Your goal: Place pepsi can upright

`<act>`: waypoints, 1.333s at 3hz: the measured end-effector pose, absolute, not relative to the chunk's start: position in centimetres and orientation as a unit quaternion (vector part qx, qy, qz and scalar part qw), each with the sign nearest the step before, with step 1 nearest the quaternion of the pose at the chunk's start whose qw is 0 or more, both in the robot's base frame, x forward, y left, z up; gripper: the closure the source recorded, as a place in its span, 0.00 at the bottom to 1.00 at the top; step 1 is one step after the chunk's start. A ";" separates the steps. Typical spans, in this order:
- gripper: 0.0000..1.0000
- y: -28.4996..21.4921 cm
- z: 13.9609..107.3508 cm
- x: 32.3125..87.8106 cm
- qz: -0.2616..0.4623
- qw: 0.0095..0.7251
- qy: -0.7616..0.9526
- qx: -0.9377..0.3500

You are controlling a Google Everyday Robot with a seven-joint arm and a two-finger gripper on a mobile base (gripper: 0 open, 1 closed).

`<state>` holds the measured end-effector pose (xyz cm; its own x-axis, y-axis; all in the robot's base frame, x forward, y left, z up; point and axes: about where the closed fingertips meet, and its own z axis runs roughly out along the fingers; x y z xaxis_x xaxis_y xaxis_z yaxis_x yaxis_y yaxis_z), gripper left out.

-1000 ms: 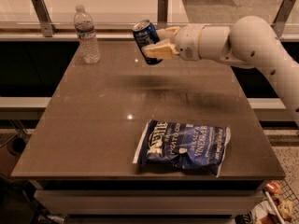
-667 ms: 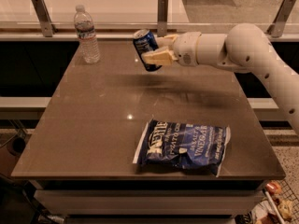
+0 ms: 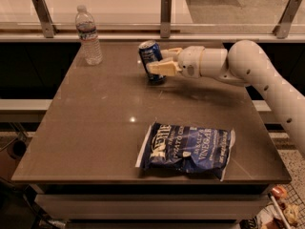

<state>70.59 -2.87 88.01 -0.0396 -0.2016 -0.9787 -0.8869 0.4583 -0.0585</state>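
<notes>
The pepsi can (image 3: pixel 150 59) is a small blue can with a silver top, near the back middle of the table, tilted slightly to the left with its bottom at or just above the tabletop. My gripper (image 3: pixel 161 63) reaches in from the right on a white arm, and its tan fingers (image 3: pixel 161 68) are shut on the can's right side.
A clear plastic water bottle (image 3: pixel 88 35) stands upright at the back left. A dark blue chip bag (image 3: pixel 187 149) lies flat near the front right. The brown table (image 3: pixel 95 128) has a railing with metal posts (image 3: pixel 166 15) behind its far edge.
My gripper has carried the can down, from above the table to the tabletop, and the can is closer to upright.
</notes>
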 end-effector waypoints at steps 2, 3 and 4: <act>1.00 -3.2 86.6 71.0 0.329 0.548 0.657 -0.399; 1.00 -3.2 86.6 71.0 0.329 0.548 0.657 -0.399; 1.00 -3.4 85.9 71.1 0.333 0.542 0.666 -0.390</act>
